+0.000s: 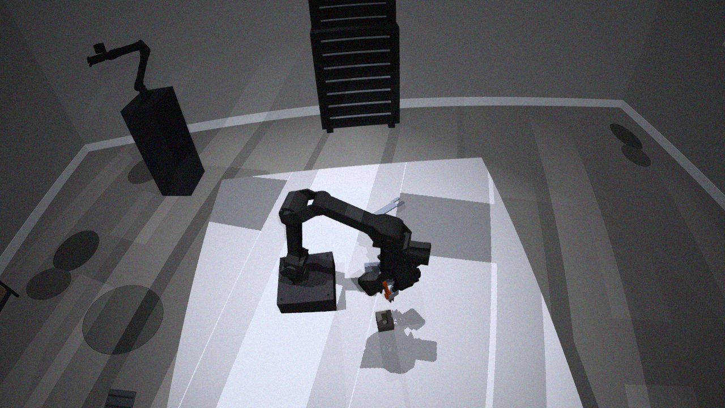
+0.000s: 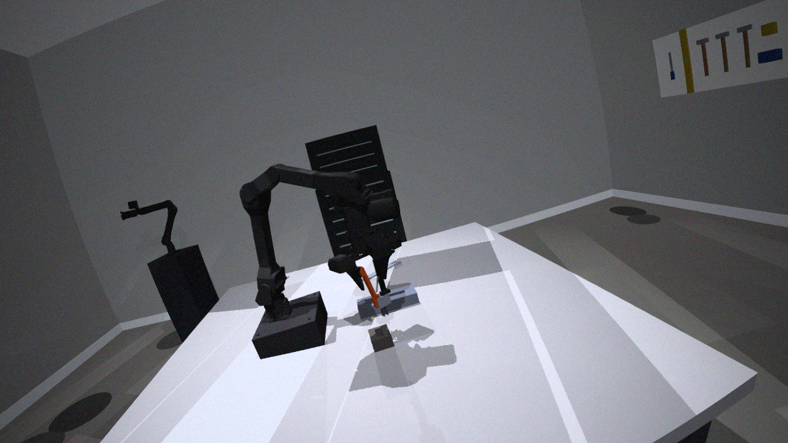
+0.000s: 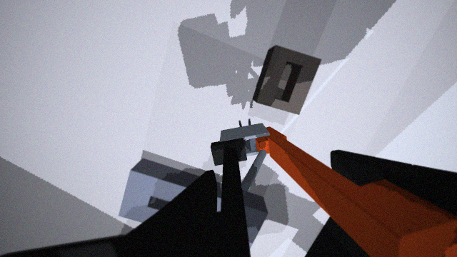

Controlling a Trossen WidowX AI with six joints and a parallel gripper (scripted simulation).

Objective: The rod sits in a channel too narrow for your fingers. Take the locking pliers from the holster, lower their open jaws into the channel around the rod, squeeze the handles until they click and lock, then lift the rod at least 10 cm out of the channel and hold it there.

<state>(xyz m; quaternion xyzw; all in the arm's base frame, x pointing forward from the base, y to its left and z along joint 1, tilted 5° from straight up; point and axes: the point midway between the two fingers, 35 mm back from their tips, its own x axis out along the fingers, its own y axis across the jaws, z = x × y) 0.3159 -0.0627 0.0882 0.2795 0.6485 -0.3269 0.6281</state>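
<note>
The gripper is clamped on the handles of the locking pliers, its fingers well apart around them; the pliers hang tilted above the table, their slim dark tips apart, with no rod visible between them; the brown channel block stands near the tips; whether the pale strip in its slot is the rod, I cannot tell; the blue-grey holster lies behind the pliers, partly hidden.
</note>
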